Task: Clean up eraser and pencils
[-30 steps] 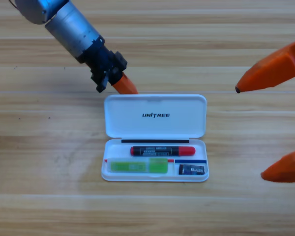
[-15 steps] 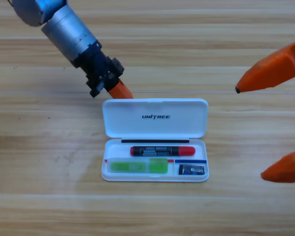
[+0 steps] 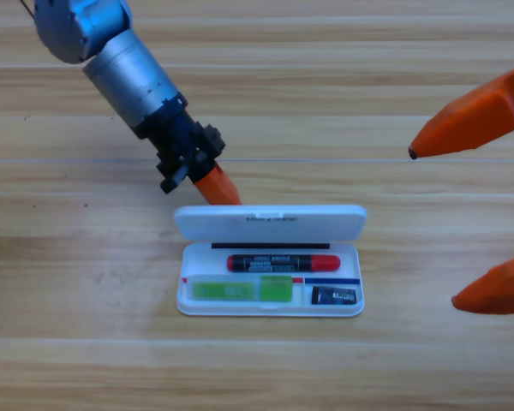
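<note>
Nearest the camera: white case (image 3: 270, 309) sits on the wooden table (image 3: 68, 342), tray facing up. Front row of the tray: green pencil (image 3: 242, 290) lies flat on the left, eraser (image 3: 335, 296) in the small compartment on the right, the two apart with a divider between. Behind them, red pencil (image 3: 283, 262) lies flat along the tray's rear section, lengthwise, black label up. All three items are inside the case.

Lid (image 3: 270, 222) is tilted up from the hinge, partway over, foreshortened into a narrow band behind the tray.

Just behind the lid's left end: left gripper (image 3: 217, 185), angled down from the upper left, orange tip at the lid's back edge; looks to be touching it. Only one orange tip visible, the gripper is closed.

Right gripper (image 3: 433, 227) is parked at the right edge, well clear of the case, jaws spread wide, holding nothing.
</note>
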`<state>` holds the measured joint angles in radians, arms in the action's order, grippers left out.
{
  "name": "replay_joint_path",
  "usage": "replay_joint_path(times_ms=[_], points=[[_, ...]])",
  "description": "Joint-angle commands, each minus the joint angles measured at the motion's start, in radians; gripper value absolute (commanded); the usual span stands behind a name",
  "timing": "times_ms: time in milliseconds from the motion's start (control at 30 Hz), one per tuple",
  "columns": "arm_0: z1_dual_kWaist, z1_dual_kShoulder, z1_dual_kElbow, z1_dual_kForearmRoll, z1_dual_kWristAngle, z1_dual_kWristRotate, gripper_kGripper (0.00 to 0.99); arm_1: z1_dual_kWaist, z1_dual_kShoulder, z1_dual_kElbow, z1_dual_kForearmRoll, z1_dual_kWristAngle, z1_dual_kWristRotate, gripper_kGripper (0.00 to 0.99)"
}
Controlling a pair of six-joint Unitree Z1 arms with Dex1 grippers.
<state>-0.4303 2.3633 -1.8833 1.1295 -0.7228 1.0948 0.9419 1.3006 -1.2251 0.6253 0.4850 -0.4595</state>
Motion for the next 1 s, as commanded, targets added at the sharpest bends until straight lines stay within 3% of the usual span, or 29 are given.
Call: replay_joint_path(times_ms=[33, 367, 1000], points=[[-0.065, 0.014, 0.033, 0.006, 0.006, 0.008, 0.000, -0.026, -0.021, 0.033, -0.012, 0.018, 0.012, 0.973], [-0.113, -0.004, 0.082, -0.010, 0.033, -0.007, 0.000, -0.026, -0.018, 0.033, -0.012, 0.024, 0.016, 0.973], [-0.157, -0.056, 0.228, -0.126, 0.046, -0.044, 0.000, -0.026, -0.012, 0.035, -0.012, 0.024, 0.021, 0.973]])
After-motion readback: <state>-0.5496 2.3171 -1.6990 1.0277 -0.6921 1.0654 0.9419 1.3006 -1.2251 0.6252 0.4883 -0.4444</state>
